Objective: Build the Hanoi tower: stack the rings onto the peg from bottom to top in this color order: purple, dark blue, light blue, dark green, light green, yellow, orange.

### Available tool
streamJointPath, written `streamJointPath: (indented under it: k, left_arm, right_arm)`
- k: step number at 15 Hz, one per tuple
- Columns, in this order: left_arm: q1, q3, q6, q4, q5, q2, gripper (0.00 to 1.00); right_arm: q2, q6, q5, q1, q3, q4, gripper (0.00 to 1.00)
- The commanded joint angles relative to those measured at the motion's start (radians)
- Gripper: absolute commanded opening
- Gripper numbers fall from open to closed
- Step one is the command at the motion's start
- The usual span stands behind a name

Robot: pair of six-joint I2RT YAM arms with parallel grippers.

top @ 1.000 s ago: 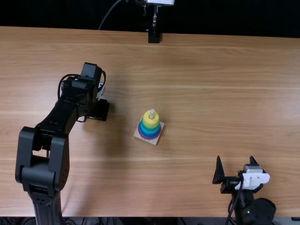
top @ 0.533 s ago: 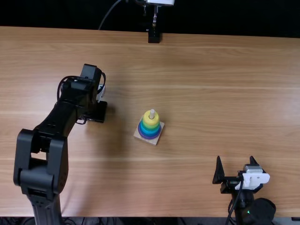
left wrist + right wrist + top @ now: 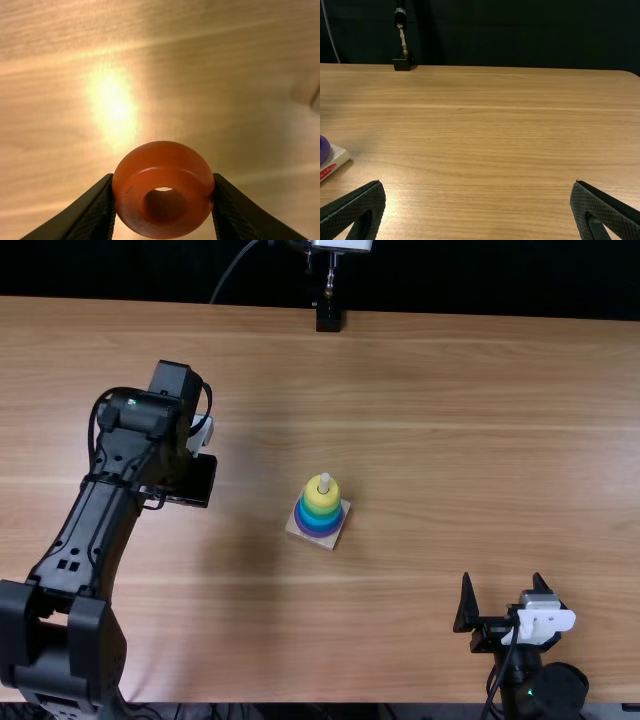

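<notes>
1. Over the left side of the surface (image 3: pixel 430 440), the left end effector (image 3: pixel 163 195) clasps the orange ring (image 3: pixel 163 167) from both sides.
2. Near right, the right end effector (image 3: pixel 502 577) is released and empty.
3. Likely light, stiff and slightly slippery, the ring is best held by opposite outer walls, hole free.
4. Glossy, rounded orange contrasts with the pale peg (image 3: pixel 324 482), squared base (image 3: pixel 330 543) and streaked wood grain.
</notes>
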Motion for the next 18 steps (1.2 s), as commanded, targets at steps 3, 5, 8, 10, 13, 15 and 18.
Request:
streamJointPath:
  k: [3,5,8,10,13,15,18]
  left_arm:
    - [-0.064,0.214,-0.008,-0.134,0.024,-0.026,0.0]
    - [-0.103,0.312,-0.013,-0.18,0.035,-0.017,0.0]
    - [-0.187,0.385,-0.069,-0.188,0.035,0.015,0.0]
    - [-0.242,0.402,-0.12,-0.178,0.035,0.035,0.0]
    - [-0.302,0.462,-0.142,-0.175,0.035,0.078,0.0]
    - [-0.334,0.507,-0.15,-0.171,0.035,0.112,0.0]
    - [-0.374,0.557,-0.199,-0.169,0.035,0.152,0.0]
  right_arm:
    - [-0.013,-0.001,0.002,-0.013,-0.062,-0.07,1.0]
    - [-0.013,-0.001,0.002,-0.013,-0.062,-0.07,1.0]
    - [-0.013,-0.001,0.002,-0.013,-0.062,-0.07,1.0]
    - [-0.013,-0.001,0.002,-0.013,-0.062,-0.07,1.0]
    - [-0.013,-0.001,0.002,-0.013,-0.062,-0.07,1.0]
    - [-0.013,-0.001,0.002,-0.013,-0.062,-0.07,1.0]
    - [-0.013,-0.001,0.002,-0.013,-0.062,-0.07,1.0]
